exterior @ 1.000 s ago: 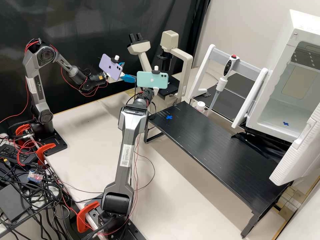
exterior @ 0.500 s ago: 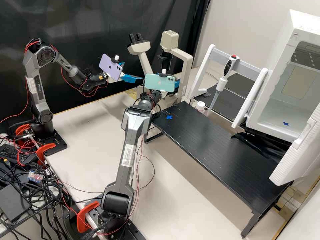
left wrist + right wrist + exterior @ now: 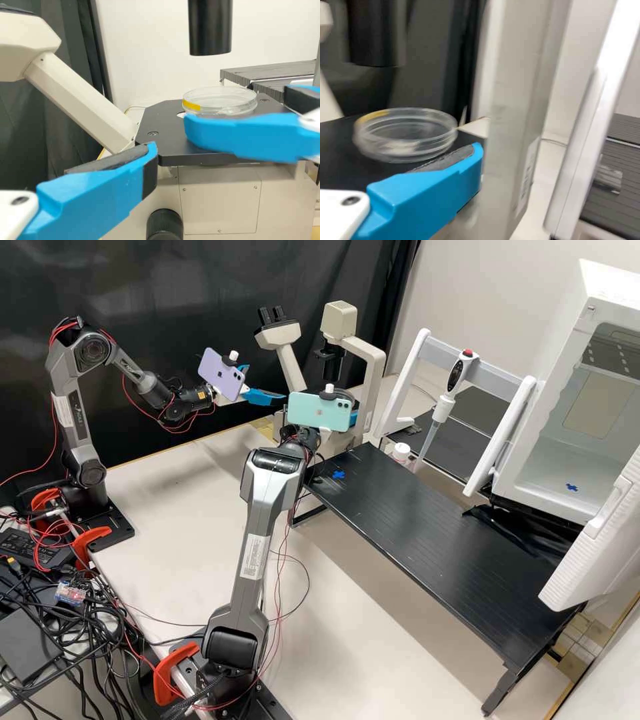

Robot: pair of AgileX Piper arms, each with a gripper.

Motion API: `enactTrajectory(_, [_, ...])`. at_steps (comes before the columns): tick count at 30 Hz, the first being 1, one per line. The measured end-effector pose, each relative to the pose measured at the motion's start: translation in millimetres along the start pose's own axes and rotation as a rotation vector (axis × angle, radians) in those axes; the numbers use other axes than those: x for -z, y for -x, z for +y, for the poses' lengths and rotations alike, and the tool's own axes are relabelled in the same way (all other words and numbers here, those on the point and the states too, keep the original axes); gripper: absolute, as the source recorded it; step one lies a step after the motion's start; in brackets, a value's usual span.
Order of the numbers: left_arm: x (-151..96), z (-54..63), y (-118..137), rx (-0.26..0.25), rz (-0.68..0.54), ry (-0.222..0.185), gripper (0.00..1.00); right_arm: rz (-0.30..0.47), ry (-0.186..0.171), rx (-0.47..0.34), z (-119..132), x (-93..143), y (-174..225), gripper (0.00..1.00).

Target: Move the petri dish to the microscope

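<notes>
Progress: the petri dish (image 3: pixel 222 102) is at the microscope (image 3: pixel 373 373) and appears to lie flat on the black stage (image 3: pixel 162 130), so the carry looks done; left to do, I judge, is a check of its seating and a clean retreat.
Dish: in from the stage edge that faces the left arm, beside the pale opening (image 3: pixel 180 114); whether it covers the rest of that opening I cannot tell.
Right gripper (image 3: pixel 354 415): spread, gripping nothing; in the left wrist view its nearer finger passes in front of the dish's lower rim, and I cannot tell whether they touch.
Left gripper (image 3: pixel 267 382): wide and unloaded, off the stage on the eyepiece side.
Edges: in the right wrist view the beige column (image 3: pixel 515 100) stands close past the blue fingertip (image 3: pixel 477 150); a sideways swing could knock it or drag the dish towards the stage edge.
Open room: there is a gap between the dish and the dark tube (image 3: pixel 210 27), yet a straight, level pull back over the desk (image 3: pixel 180 507) seems safer than a lift.
</notes>
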State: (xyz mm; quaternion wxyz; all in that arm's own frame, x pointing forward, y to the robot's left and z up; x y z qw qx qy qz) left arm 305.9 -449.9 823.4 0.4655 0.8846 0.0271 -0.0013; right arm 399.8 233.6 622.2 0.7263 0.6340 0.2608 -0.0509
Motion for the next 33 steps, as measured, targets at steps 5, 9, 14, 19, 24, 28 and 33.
enactTrajectory(5, [0,0.0,0,0.000,0.000,0.000,1.00,0.059,0.048,0.000,7,5,45,1.00])
enactTrajectory(9, [0,0.0,0,0.000,0.000,0.000,1.00,0.118,0.105,-0.026,9,3,81,1.00])
enactTrajectory(14, [0,0.0,0,0.000,0.000,0.000,1.00,0.177,0.162,-0.157,29,-22,131,1.00])
enactTrajectory(19, [0,0.0,0,0.000,0.000,0.000,1.00,0.165,0.123,-0.311,52,-56,174,1.00])
enactTrajectory(24, [0,0.0,0,0.000,0.000,0.000,1.00,0.056,0.079,-0.432,72,-95,218,1.00])
enactTrajectory(28, [0,0.0,0,0.000,0.000,0.000,1.00,-0.064,0.040,-0.512,80,-116,243,1.00])
enactTrajectory(33, [0,0.0,0,0.000,0.000,0.000,1.00,-0.149,-0.048,-0.595,89,-134,262,1.00])
